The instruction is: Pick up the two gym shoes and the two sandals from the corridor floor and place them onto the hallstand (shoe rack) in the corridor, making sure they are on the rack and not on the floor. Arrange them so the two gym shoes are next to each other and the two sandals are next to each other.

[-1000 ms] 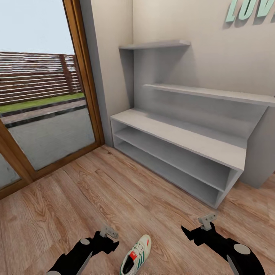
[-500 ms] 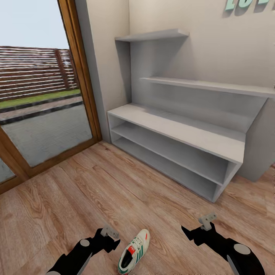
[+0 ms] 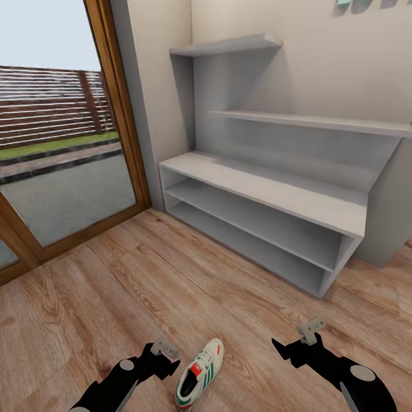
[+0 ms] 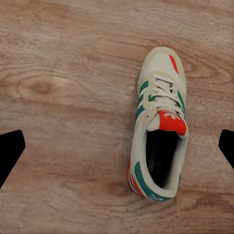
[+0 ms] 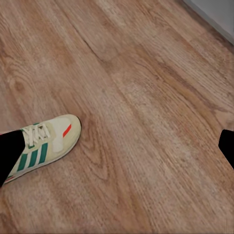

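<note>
One gym shoe [image 3: 199, 375], cream-white with green stripes and a red tongue label, lies on the corridor floor [image 3: 143, 286] between my two arms, toe pointing toward the hallstand [image 3: 269, 197]. The shoe [image 4: 158, 126] sits just beside the open left gripper [image 4: 122, 141], untouched. My left gripper [image 3: 165, 355] hovers close to the shoe's left side. The right gripper [image 3: 293, 345] is open and empty, well to the shoe's right; its wrist view catches the shoe's toe [image 5: 46, 139]. The other gym shoe and both sandals are out of view.
The pale grey hallstand stands against the wall ahead, its bench top and two open tiers bare, with two stepped shelves [image 3: 309, 121] above. A wood-framed glass door [image 3: 63, 143] fills the left side. Wood planks stretch from me to the rack.
The whole view has shifted, so the camera moved: the rack sits slightly further left and higher wall lettering has slid mostly out. The shoe shows a little more fully. Both arms look the same.
</note>
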Robot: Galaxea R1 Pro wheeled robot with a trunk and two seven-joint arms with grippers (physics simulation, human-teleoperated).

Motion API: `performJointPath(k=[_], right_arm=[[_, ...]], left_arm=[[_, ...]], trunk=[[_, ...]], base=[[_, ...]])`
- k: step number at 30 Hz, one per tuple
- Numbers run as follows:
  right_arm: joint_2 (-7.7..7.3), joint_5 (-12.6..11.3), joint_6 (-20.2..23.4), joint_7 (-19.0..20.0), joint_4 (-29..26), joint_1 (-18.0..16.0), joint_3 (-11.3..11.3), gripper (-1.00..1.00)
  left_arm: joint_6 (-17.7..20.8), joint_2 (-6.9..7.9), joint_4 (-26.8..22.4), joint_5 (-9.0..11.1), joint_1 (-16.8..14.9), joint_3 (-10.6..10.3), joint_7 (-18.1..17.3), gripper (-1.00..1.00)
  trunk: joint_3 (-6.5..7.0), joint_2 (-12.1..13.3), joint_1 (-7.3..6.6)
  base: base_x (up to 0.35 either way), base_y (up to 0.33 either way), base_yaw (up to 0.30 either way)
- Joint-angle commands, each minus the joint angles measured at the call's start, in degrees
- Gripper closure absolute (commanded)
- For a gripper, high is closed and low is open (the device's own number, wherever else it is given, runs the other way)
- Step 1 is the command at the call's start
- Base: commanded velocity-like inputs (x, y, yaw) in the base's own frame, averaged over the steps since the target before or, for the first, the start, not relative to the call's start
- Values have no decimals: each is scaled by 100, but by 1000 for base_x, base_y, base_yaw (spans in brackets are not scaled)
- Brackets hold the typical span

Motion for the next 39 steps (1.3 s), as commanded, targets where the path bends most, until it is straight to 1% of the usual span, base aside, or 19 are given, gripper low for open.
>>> performJointPath(k=[1, 7, 13, 25, 31, 37, 39], right_arm=[[1, 12, 31, 34, -6, -3, -8, -100], [1, 12, 25, 35, -4, -3, -8, -100], [1, 12, 19, 35, -4, -3, -71, -100], [1, 12, 23, 35, -11, -3, -89, -100], [1, 6, 24, 35, -19, -3, -93, -100], [1, 4, 24, 35, -21, -3, -93, -100], [1, 4, 24, 35, -21, -3, -93, -100]], left_arm=[[18, 1, -11, -53, 0, 8, -18, -100], [16, -1, -10, -53, 2, 8, -17, -100], [17, -2, -9, -53, 4, 8, -17, -100], [17, -2, -9, -53, 3, 8, 8, -100], [17, -1, -9, -53, 2, 8, 27, -100], [17, 6, -9, -53, 2, 8, 35, -100], [17, 6, -9, -53, 2, 8, 34, -100]], trunk=[[-23, -44, 22], [-131, -284, 153], [-239, -525, 285], [-454, -1006, 549], [-562, -1247, 680], [-695, -1255, 696], [-695, -1255, 696]], base=[[0, 0, 0], [0, 0, 0], [0, 0, 0], [0, 0, -2], [0, 0, -148], [0, 0, -269], [0, 0, -284]])
